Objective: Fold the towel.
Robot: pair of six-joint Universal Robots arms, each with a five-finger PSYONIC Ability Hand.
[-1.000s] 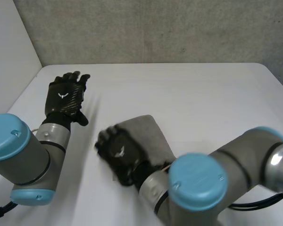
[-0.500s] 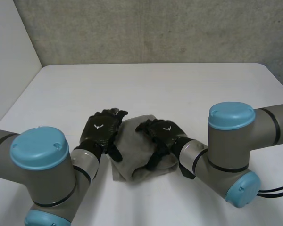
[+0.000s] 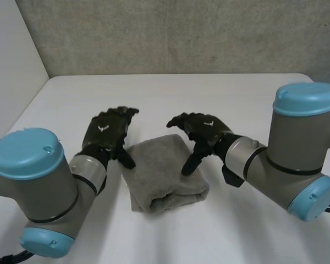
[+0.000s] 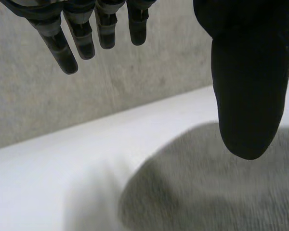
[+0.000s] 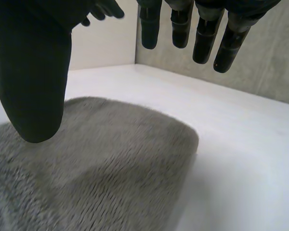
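Half a second ago we had both hands down on the towel (image 3: 162, 176); now we have moved them aside. Our left hand (image 3: 105, 132) has drawn off to the towel's 10 o'clock and our right hand (image 3: 201, 131) to its 2 o'clock, fingers loosened, leaving the towel's middle uncovered.

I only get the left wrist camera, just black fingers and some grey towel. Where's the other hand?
Observer: The right hand hangs over the towel's right side, open, holding nothing.
Operator: Is the towel folded already?
Observer: It lies in a thick folded bundle on the table.
Operator: Where's my hand from above?
Observer: The left hand hangs at the towel's far left corner, open.
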